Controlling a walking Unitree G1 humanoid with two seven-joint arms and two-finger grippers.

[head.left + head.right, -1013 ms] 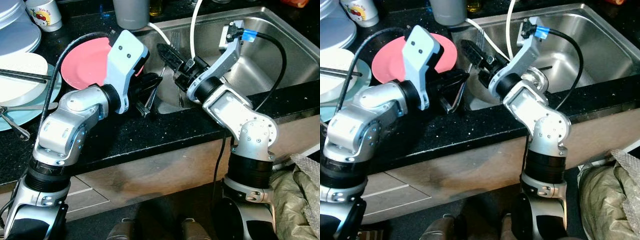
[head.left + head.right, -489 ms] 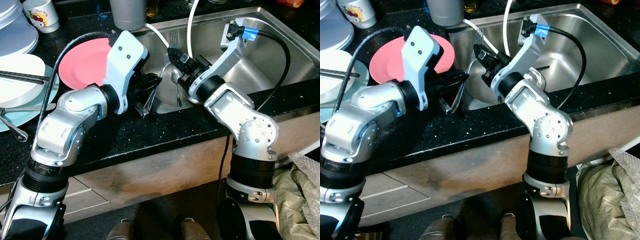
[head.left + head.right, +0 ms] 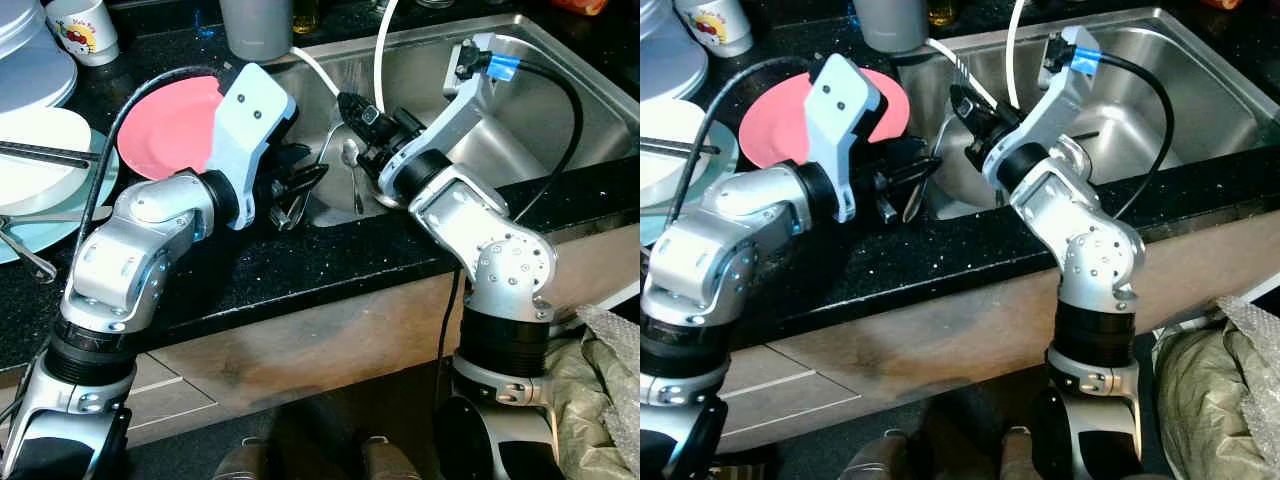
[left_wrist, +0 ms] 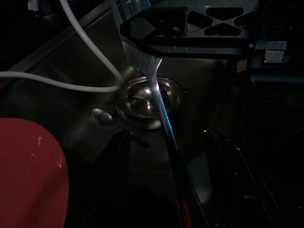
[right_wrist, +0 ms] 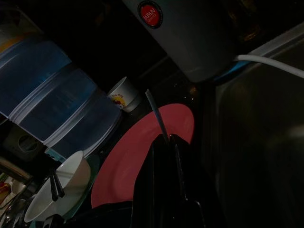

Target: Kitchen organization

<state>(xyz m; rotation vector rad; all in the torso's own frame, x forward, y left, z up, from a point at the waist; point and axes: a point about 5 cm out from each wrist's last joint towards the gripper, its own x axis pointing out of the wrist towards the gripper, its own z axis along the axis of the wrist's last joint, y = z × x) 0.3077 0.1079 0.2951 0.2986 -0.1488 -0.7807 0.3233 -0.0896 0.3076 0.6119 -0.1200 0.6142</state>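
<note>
Steel fork [image 4: 156,90] apparently pinched in right claw [image 3: 352,108], over sink [image 3: 560,80].
</note>
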